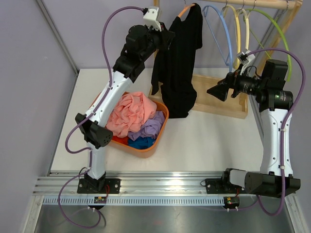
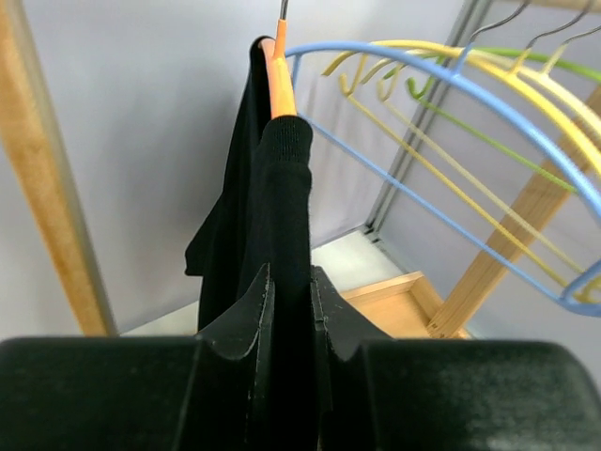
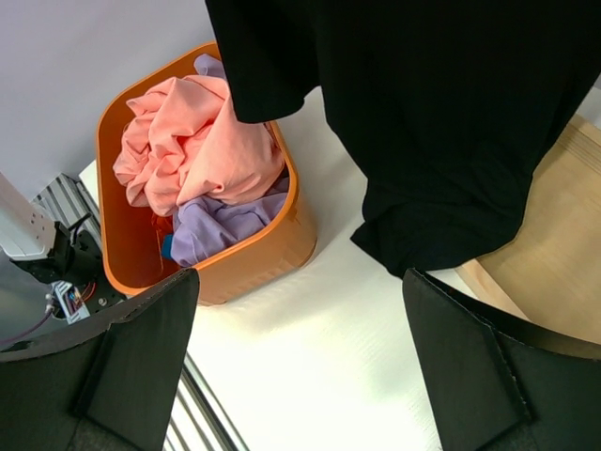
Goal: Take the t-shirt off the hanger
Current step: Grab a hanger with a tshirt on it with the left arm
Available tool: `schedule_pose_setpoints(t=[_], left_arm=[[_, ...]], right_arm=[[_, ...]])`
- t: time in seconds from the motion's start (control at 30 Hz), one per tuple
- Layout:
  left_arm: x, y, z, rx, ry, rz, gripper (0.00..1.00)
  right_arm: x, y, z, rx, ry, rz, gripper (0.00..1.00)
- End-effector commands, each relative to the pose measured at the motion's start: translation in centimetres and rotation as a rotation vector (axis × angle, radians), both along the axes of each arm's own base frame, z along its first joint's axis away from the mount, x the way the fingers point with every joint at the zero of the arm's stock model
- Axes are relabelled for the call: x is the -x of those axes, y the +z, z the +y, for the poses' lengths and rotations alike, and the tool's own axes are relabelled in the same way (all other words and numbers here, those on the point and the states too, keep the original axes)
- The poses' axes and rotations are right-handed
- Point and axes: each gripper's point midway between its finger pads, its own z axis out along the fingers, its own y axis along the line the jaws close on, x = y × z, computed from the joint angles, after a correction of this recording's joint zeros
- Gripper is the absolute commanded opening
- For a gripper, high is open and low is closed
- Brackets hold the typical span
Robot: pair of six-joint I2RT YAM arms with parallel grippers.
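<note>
So far the task has barely begun: the black t-shirt [image 1: 177,63] hangs in full on the orange hanger [image 2: 279,80], ahead of and above the left end effector [image 2: 290,274], with the hanger hooked on the wooden rail [image 1: 243,4]. That end effector is pinching a fold of the shirt just below the shoulder. In the left wrist view dark cloth fills the narrow gap between its fingers, so the grasp looks made, but nothing has slid off the hanger yet. The right end effector [image 1: 216,91] is spread wide and empty, near the shirt's lower hem, with the orange basket [image 3: 282,240] of clothes beyond and below it. What is left, as I judge it, is the whole removal: drawing this shoulder off the hanger's end, freeing the other side, and carrying the shirt clear.
</note>
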Motion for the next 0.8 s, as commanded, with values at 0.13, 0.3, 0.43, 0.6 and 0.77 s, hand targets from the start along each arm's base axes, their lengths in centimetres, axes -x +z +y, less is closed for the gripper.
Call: schedule_pose_setpoints(t=[0.13, 0.3, 0.43, 0.6, 0.77], left_arm=[[6.4, 14.1, 2.3, 0.258, -0.082, -0.335, 0.00], [7.7, 13.1, 2.6, 0.240, -0.108, -0.297, 0.00], [9.9, 12.1, 3.7, 0.222, -0.124, -0.288, 0.00], [13.4, 10.1, 4.2, 0.167, -0.206, -0.222, 0.00], [16.1, 7.1, 5.2, 0.109, -0.245, -0.129, 0.00]], right_arm=[[0.5, 1.5, 0.2, 0.011, -0.004, -0.077, 0.96], [0.9, 1.7, 0.3, 0.020, 0.006, -0.092, 0.97], [2.7, 2.2, 1.3, 0.028, 0.120, -0.145, 0.98], [4.9, 3.1, 2.5, 0.018, 0.273, -0.232, 0.99], [7.3, 3.7, 3.3, 0.042, 0.417, -0.383, 0.99]])
